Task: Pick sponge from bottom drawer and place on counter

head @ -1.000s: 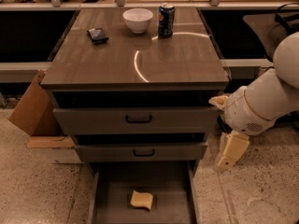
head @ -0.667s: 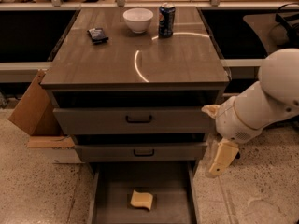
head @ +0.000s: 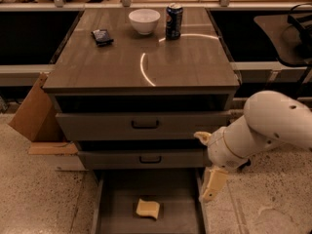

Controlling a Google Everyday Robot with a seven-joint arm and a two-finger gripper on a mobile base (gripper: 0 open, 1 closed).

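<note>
The pale yellow sponge (head: 147,208) lies on the floor of the pulled-out bottom drawer (head: 112,199), near its middle. My gripper (head: 207,161) hangs at the end of the white arm, just past the drawer's right wall, up and to the right of the sponge and apart from it. Its cream fingers (head: 213,184) stand apart and hold nothing. The counter (head: 185,62) is the glossy wood-grain cabinet top with a curved light reflection.
On the counter stand a white bowl (head: 144,20), a dark soda can (head: 174,20) and a small dark packet (head: 102,36). The two upper drawers with black handles (head: 145,124) are shut. A cardboard box (head: 34,116) leans at the cabinet's left.
My arm and gripper have moved left and down, from beside the cabinet toward the right wall of the bottom drawer. The sponge has not moved.
</note>
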